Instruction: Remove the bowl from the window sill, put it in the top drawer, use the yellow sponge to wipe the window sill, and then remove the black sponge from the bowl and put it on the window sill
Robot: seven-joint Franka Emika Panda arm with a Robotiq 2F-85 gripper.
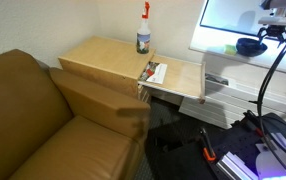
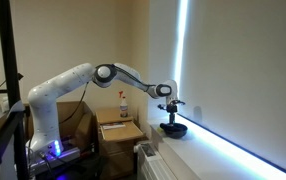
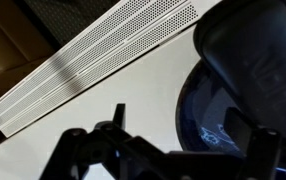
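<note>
Exterior view: bowl (image 1: 248,46) stands on the sill (image 1: 233,64), at 8 o'clock of the end effector (image 1: 276,30).
Exterior view: bowl at 6 o'clock, just below, apart.
Wrist view: bowl at 2 o'clock. It is round, mouth up, with no long axis.
Jaws look spread and hold nothing.

Distant exteriors sharing sill (image 2: 215,156); wrist close
</note>
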